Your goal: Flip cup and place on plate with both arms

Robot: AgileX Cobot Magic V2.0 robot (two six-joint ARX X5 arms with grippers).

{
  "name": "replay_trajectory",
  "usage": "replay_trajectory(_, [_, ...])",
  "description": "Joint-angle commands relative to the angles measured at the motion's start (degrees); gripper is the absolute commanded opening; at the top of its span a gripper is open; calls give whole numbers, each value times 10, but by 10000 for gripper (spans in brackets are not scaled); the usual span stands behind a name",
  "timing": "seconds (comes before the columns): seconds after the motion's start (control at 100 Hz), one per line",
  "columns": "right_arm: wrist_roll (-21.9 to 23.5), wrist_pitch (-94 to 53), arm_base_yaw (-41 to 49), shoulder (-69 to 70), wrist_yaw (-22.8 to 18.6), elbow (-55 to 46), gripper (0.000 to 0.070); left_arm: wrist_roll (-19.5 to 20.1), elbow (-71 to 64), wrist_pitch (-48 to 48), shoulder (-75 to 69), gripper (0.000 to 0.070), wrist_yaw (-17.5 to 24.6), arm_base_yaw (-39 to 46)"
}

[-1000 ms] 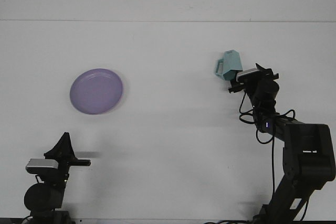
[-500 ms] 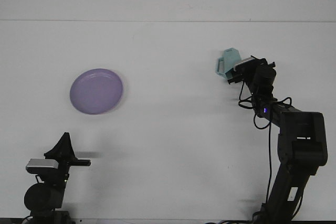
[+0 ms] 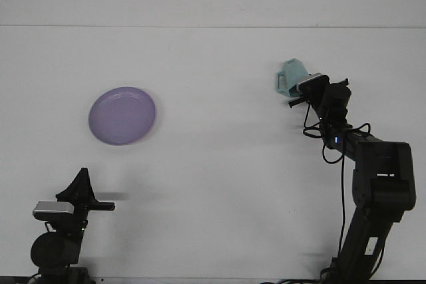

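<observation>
Right hand (image 3: 297, 90) at the tilted cup (image 3: 290, 76); its grip cannot be told.
The cup looks light, rigid, probably slippery; the handle or rim suits holding.

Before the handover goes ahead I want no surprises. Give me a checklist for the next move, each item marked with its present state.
1. Cup held by the right claw: ok.
2. Cup clear of the table: cannot tell from this view.
3. Plate free, nothing on it: ok.
4. Left claw near the cup for the handover: not ok, it is low by the front edge.
5. Cup flipped upright: cannot tell, it looks tilted.
</observation>
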Motion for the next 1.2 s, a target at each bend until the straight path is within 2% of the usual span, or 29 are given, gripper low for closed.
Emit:
replay_trajectory(0.0, [11, -9, 0, -4, -2, 11, 1, 1, -12, 5, -1, 13, 0, 1])
replay_trajectory(0.23, [39, -124, 0, -90, -2, 11, 1, 1, -12, 8, -1, 13, 0, 1])
replay_trajectory(0.4, [99, -229, 2, -196, 0, 11, 1, 1, -12, 8, -1, 13, 0, 1])
replay_trajectory(0.61, [135, -414, 28, -351, 12, 23, 1, 0, -12, 8, -1, 13, 0, 1])
replay_trajectory(0.81, [207, -603, 67, -466, 20, 61, 1, -1, -12, 8, -1, 13, 0, 1])
replay_trajectory(1.19, [263, -905, 177, -468, 17, 200, 1, -2, -12, 7, -1, 13, 0, 1])
